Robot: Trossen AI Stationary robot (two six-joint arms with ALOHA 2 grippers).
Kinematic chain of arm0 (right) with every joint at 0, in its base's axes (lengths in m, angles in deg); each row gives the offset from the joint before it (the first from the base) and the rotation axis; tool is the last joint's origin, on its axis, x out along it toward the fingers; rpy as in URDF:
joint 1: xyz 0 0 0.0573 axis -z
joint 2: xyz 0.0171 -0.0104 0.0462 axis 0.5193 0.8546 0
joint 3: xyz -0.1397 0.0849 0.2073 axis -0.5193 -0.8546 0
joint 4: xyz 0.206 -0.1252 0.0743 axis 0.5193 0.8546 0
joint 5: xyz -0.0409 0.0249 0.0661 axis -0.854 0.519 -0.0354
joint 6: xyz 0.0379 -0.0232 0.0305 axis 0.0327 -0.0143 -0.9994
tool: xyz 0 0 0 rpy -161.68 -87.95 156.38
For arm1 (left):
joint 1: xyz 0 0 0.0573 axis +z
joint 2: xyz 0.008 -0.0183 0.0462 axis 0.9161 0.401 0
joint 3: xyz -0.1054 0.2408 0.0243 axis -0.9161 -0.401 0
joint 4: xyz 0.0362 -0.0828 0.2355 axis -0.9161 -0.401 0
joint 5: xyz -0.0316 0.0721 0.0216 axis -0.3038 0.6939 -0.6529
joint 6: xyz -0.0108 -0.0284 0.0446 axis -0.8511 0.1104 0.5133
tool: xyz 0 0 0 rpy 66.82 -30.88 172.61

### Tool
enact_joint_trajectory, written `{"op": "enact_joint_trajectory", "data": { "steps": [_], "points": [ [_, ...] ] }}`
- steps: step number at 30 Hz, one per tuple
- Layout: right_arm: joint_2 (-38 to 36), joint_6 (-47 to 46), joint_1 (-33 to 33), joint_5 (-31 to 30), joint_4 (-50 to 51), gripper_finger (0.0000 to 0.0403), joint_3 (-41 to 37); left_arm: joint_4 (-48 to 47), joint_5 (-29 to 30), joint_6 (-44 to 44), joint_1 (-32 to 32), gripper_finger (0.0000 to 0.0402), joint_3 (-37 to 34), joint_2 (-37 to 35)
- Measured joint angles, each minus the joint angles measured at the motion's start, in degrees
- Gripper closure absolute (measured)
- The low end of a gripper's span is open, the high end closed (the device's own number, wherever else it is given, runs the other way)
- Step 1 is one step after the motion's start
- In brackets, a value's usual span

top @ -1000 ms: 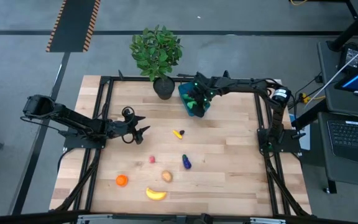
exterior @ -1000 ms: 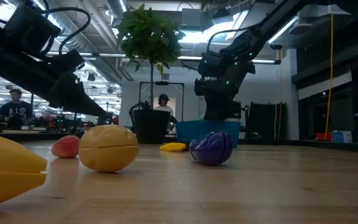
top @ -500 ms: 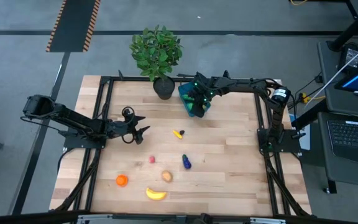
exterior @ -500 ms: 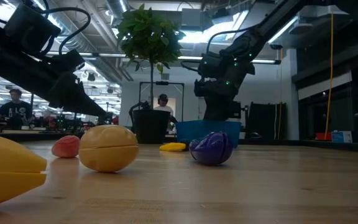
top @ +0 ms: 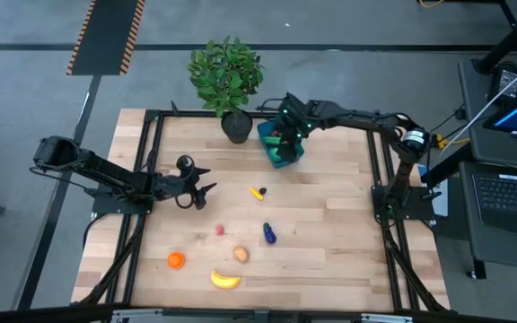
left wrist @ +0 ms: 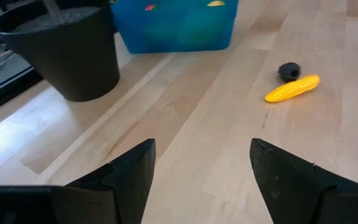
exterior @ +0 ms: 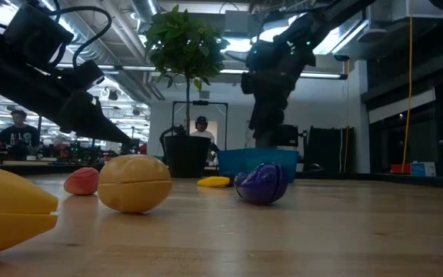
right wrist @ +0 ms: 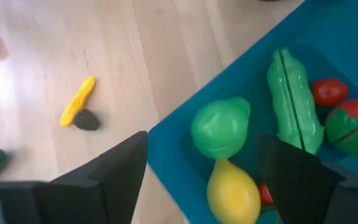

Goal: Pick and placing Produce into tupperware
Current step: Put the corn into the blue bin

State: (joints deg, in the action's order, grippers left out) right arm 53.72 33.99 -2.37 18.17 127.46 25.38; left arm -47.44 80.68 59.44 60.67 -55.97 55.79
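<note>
Jaws wide and empty, your right gripper [top: 285,136] hangs over the tupperware [top: 281,154] at upper centre — drop done; next, reach for the yellow piece [top: 257,192] mid-tabletop.

An open-plan robotics lab: exposed ceiling ducts [exterior: 129,54], people at desks [exterior: 14,135], laptop [top: 510,193] beside the framed wooden bench [top: 330,260].

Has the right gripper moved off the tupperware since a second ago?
No. In the low view the right gripper has risen clear above the tupperware rim, jaws open and empty; it still hangs over the container, beside the plant pot.
</note>
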Motion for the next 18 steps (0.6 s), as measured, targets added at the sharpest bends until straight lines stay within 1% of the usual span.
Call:
{"op": "enact_joint_trajectory", "data": {
  "steps": [3, 6, 10, 14, 18],
  "points": [
    [-2.9, -1.2, -0.6, 0.0, -1.3, 0.011, -3.8, 0.0, 0.0, 1.0, -1.2, 0.0149, 0.0, -0.1],
    [-6.2, -3.3, -1.7, -0.1, -5.3, 0.011, -9.4, 0.3, 0.0, 1.9, -2.3, 0.0149, 0.0, -0.7],
    [-12.3, -6.7, -3.5, -0.1, -15.7, 0.011, -19.2, 0.3, 0.0, 1.9, -3.5, 0.0149, 0.0, -2.1],
    [-20.1, -10.9, -5.6, -0.1, -26.6, 0.011, -29.4, 0.3, 0.0, 3.4, -4.4, 0.0149, 0.0, -4.5],
    [-28.5, -13.6, -8.3, -0.1, -34.4, 0.011, -37.4, 1.3, 0.0, 4.9, -4.8, 0.0149, 0.0, -7.0]
  ]
}}
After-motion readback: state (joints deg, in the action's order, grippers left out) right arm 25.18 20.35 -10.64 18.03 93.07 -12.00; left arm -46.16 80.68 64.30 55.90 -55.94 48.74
